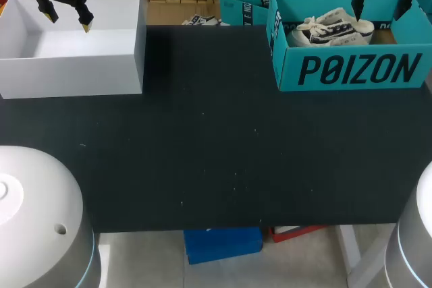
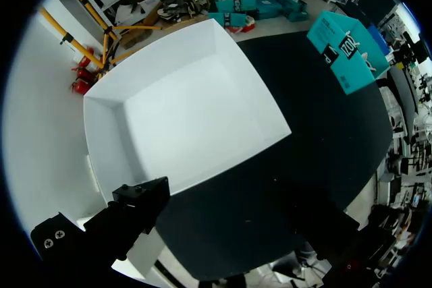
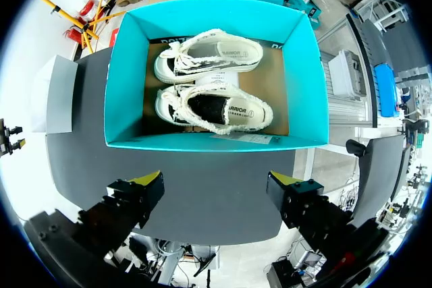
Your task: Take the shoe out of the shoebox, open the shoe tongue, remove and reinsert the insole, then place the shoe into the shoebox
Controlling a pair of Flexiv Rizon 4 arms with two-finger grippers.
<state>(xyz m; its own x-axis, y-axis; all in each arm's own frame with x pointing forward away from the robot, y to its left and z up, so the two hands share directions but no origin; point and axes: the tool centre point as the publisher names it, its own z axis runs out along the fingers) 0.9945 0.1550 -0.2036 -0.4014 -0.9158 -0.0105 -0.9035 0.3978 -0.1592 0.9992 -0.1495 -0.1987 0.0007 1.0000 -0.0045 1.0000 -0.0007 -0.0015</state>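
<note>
The teal shoebox point(image 1: 351, 69) stands open at the table's far right, a pair of white canvas shoes with black trim point(image 1: 334, 26) lying in it. In the right wrist view the two shoes point(image 3: 210, 55) point(image 3: 214, 107) lie side by side inside the shoebox point(image 3: 125, 85). My right gripper point(image 1: 381, 5) point(image 3: 217, 181) hangs open above the box's near wall, touching nothing. My left gripper point(image 1: 66, 19) point(image 2: 226, 217) is open and empty over a white box at the far left.
The open white box point(image 1: 74, 65) point(image 2: 182, 112) holds nothing that I can see and fills the far left corner. Black tabletop point(image 1: 216, 146) stretches between the two boxes to the front edge. More teal boxes point(image 1: 246, 1) sit behind the table.
</note>
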